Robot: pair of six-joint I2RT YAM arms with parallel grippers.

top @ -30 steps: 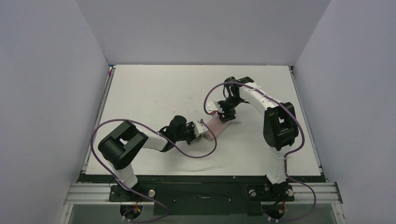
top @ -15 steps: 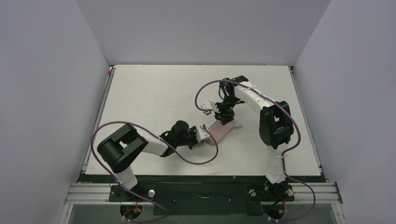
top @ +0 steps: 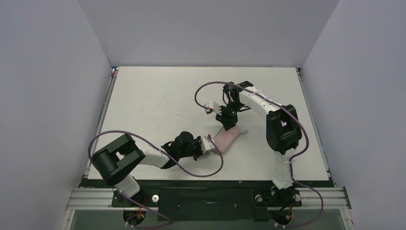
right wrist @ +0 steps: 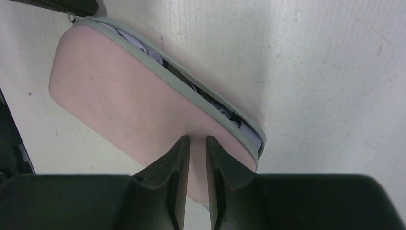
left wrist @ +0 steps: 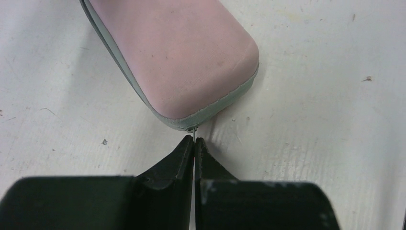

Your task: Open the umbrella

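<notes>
Umbrella (right wrist: 135, 44) is not out yet. It's inside the pink case (top: 227, 137), and only lilac fabric with some dark bits shows through the part-open zip seam in the R wrist view. The case lies flat on the table (top: 158, 96), roughly mid-table, between the two arms.

L gripper (left wrist: 194, 143): jaws fully closed, tips pinching the tiny metal zip pull (left wrist: 192, 129) at the case's near rounded end. My read is that it holds there to drag the zip round the edge.

R gripper (right wrist: 196, 143): right over the far part of the case lid, fingers nearly together w/ a thin slit between them. Nothing is clamped that I can see, and I can't tell if the tips touch the lid. Prob there to pin the case down so it doesn't slide w/ the zip pull.

Vs 1 s ago:
- L arm has drawn back toward the near edge, elbow lower-left.
- The case's near end has come along w/ it, so the case sits closer to the bases.
- R gripper has followed and turned at the wrist, and its cable loop is higher.
- R jaws are much narrower than before; L jaws unchanged.
</notes>
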